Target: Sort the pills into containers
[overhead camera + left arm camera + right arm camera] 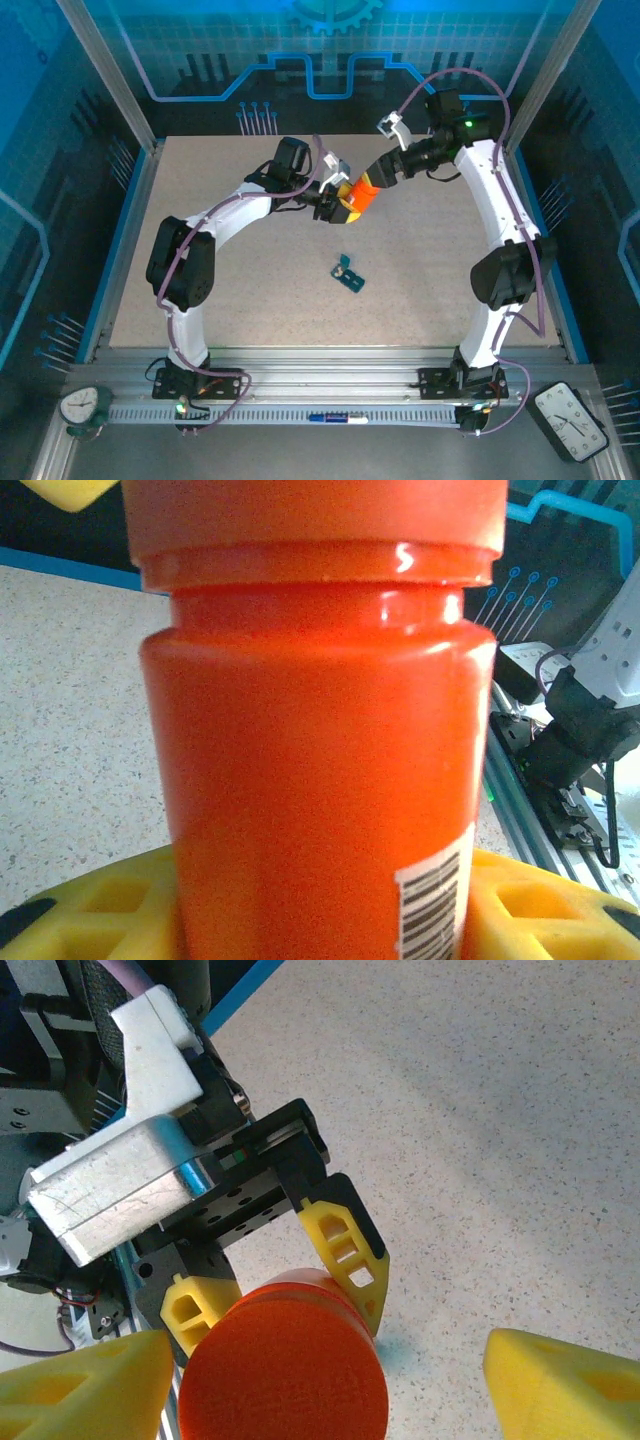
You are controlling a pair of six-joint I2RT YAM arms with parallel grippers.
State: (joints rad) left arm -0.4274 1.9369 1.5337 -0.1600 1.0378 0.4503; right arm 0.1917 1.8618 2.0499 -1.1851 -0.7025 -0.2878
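My left gripper is shut on the body of an orange bottle, which hangs tilted above the middle back of the table. In the left wrist view the bottle stands between my yellow fingers, its barcode label at the lower right. The bottle's orange cap sits on it and faces the right wrist camera. My right gripper stands open around the cap, with a gap on the right side. The dark-teal containers lie on the table nearer the front. No pills can be seen.
The speckled table is fenced by metal posts and blue walls. A rail runs along the front edge with a pen on it. Small clocks sit at the front left and front right.
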